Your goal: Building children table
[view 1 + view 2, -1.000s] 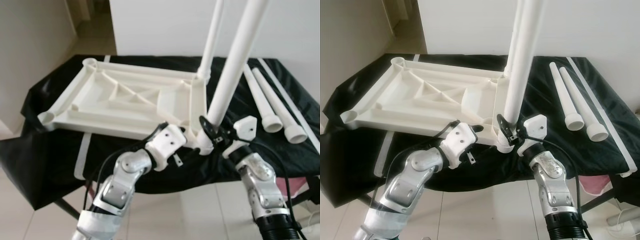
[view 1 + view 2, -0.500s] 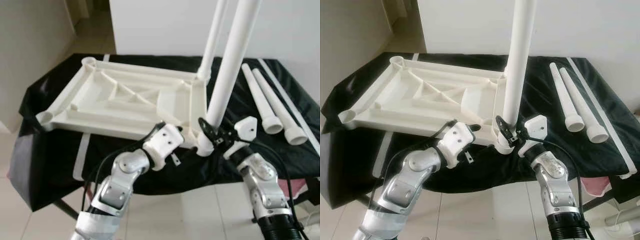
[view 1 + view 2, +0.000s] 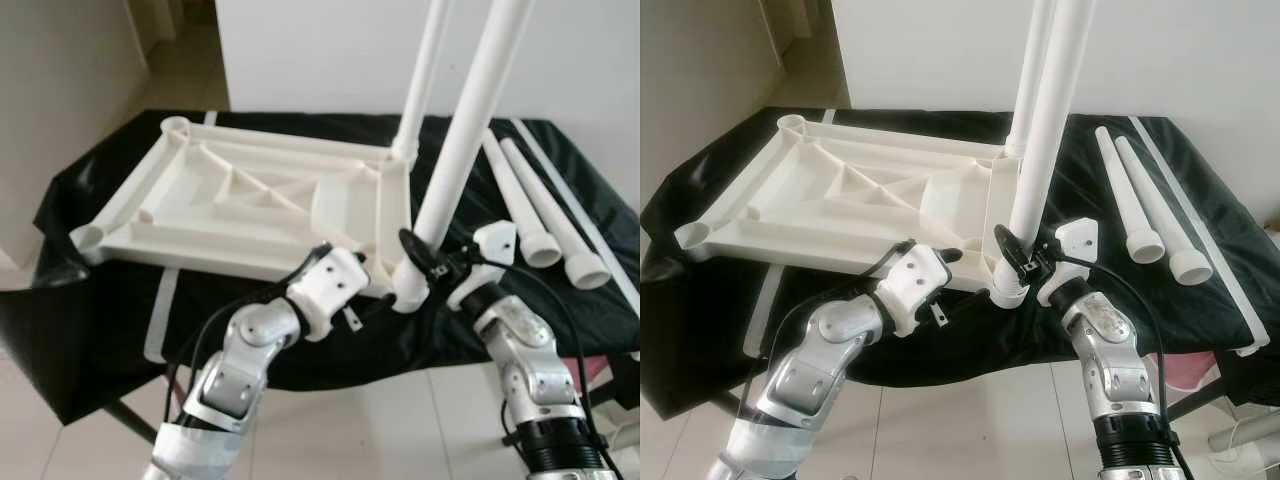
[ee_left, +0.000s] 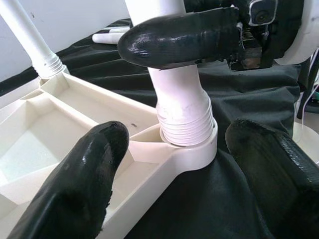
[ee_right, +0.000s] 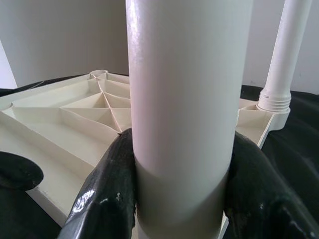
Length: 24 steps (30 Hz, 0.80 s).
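No legible writing. Right gripper [image 3: 1015, 262] clenched on near table leg [image 3: 1048, 140]; left gripper [image 4: 189, 164] released beside tabletop [image 3: 240, 200] corner socket [image 4: 192, 149].

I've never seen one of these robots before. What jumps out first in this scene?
A white plastic tabletop lies upside down on a black-draped table, with two long white legs standing from its right-hand corners. The right gripper is clamped round the nearer leg just above its socket, and the open left gripper hovers at that corner.

I see the upturned tabletop [image 3: 250, 205] on the black cloth [image 3: 100, 330]. Two legs [image 3: 465, 140] stand in its right corners, one behind the other. Two loose legs [image 3: 535, 205] lie right of it.
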{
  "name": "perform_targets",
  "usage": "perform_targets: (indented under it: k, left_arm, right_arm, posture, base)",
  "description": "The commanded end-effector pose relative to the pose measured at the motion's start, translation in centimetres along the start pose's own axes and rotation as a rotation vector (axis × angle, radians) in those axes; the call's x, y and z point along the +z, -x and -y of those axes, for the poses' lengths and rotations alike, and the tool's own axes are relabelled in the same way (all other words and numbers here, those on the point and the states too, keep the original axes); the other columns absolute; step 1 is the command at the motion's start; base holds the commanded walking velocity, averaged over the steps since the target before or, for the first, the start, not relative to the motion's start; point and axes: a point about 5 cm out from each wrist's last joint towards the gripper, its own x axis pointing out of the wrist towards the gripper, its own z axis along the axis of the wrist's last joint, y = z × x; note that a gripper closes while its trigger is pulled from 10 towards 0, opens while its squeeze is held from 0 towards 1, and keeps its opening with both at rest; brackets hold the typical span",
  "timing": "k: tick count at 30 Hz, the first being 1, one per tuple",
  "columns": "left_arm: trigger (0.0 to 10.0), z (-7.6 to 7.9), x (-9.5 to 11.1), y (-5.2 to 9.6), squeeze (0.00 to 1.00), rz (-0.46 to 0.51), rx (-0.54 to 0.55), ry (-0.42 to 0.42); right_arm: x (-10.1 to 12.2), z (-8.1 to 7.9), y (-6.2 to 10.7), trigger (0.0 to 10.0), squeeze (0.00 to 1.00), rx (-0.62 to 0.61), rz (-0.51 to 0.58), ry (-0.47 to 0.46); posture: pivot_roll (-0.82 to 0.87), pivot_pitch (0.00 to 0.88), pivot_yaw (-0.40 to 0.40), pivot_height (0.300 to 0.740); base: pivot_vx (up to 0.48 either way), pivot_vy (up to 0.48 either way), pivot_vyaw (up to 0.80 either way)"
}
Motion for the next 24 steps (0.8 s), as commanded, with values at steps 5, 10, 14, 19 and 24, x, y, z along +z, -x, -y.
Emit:
perform_targets:
  k: [5, 10, 14, 19, 24]
  left_arm:
    - [10.0, -0.3, 0.2, 0.2, 0.0, -0.002, 0.095, -0.001]
    - [10.0, -0.3, 0.2, 0.2, 0.0, -0.002, 0.094, -0.002]
    - [10.0, -0.3, 0.2, 0.2, 0.0, -0.001, 0.092, -0.002]
    - [10.0, -0.3, 0.3, 0.2, 0.0, -0.001, 0.092, -0.003]
    - [10.0, -0.3, 0.3, 0.2, 0.0, -0.001, 0.091, -0.004]
  right_arm:
    - [-4.8, -0.6, 1.2, 10.0, 0.0, -0.022, -0.261, -0.091]
    - [-5.4, 0.4, 1.3, 10.0, 0.0, -0.142, -0.303, -0.142]
    - [-5.3, 0.1, 1.4, 10.0, 0.0, -0.147, -0.274, -0.169]
    - [-4.6, -0.9, 1.9, 10.0, 0.0, -0.099, -0.168, -0.145]
    - [-4.0, -1.5, 2.6, 10.0, 0.0, -0.11, -0.076, -0.148]
  posture:
    - [-0.02, 0.068, -0.038, 0.74]
    - [-0.03, 0.071, -0.037, 0.74]
    - [-0.03, 0.071, -0.037, 0.74]
    - [-0.03, 0.072, -0.038, 0.74]
    - [-0.03, 0.071, -0.033, 0.74]
  base:
    - [0.0, 0.0, 0.0]
    - [0.0, 0.0, 0.0]
    - [0.0, 0.0, 0.0]
    - [0.0, 0.0, 0.0]
    - [0.0, 0.0, 0.0]
